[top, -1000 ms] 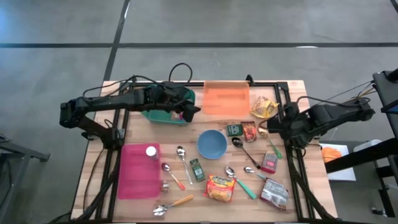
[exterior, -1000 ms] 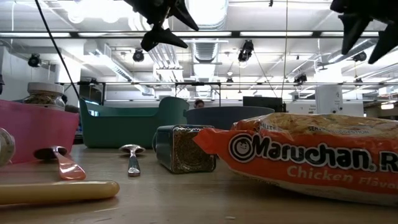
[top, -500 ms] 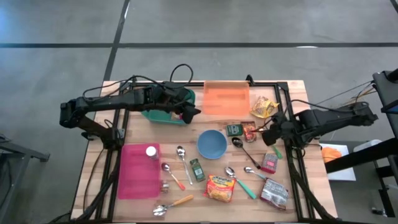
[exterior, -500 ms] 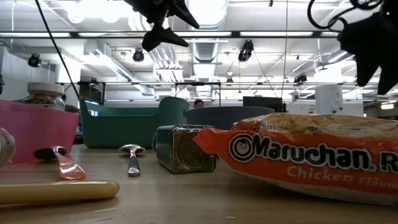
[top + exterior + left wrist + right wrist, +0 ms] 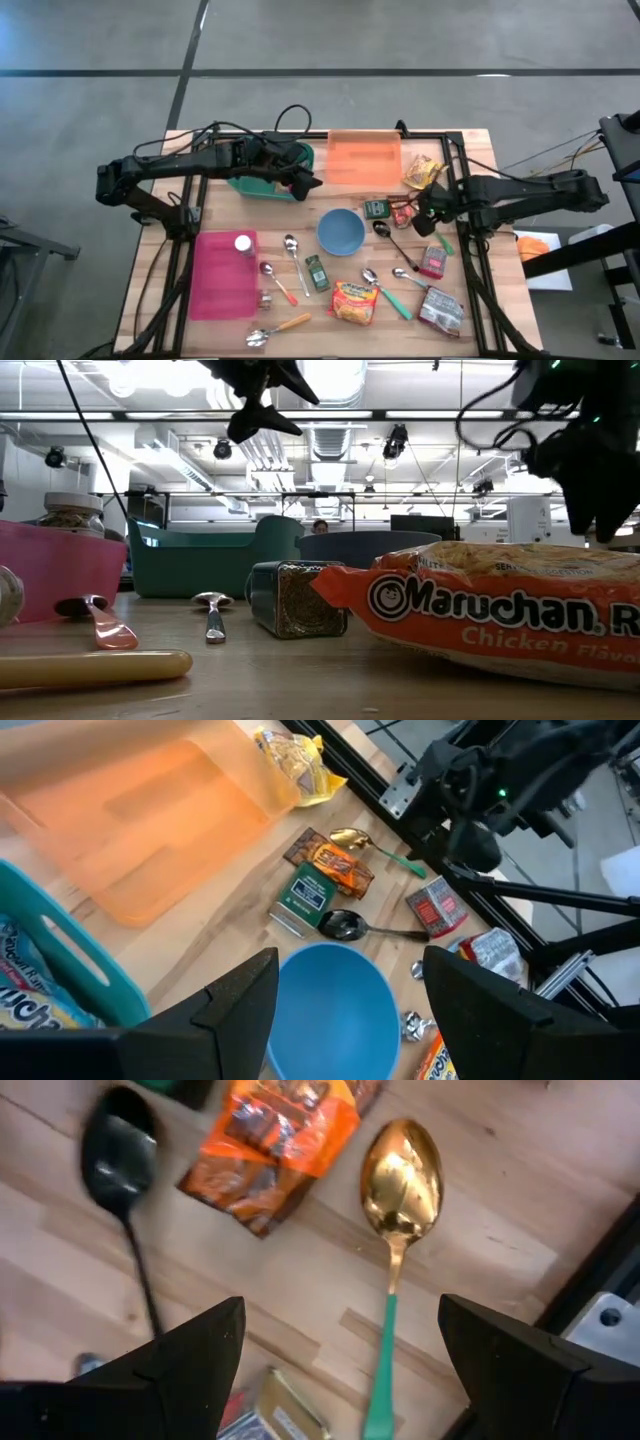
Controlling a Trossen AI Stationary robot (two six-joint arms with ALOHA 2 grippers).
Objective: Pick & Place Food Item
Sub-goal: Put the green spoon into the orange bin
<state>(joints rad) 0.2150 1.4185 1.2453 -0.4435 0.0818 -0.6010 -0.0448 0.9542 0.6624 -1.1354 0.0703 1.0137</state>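
An orange snack packet (image 5: 272,1152) lies flat on the wooden table next to a gold spoon with a green handle (image 5: 398,1198). My right gripper (image 5: 340,1370) hangs above them, pointing down, open, with nothing between its fingers. In the high view it (image 5: 425,211) stands just right of the packet (image 5: 401,212). My left gripper (image 5: 306,181) waits open in the air above the teal bin (image 5: 262,172). In its wrist view the fingers (image 5: 350,1010) are clear of everything.
An orange tray (image 5: 365,157) lies at the back and a blue bowl (image 5: 341,231) in the middle. A pink tray (image 5: 224,272) lies near left, with a ramen pack (image 5: 354,300), a black spoon (image 5: 122,1150), a green tin (image 5: 376,208), a yellow bag (image 5: 422,172) and several spoons around.
My right gripper has come down and moved toward the table's left, over the orange packet and gold spoon. It has rolled its wrist and tipped until it points straight down. Its fingers stay open. My left gripper has kept its place.
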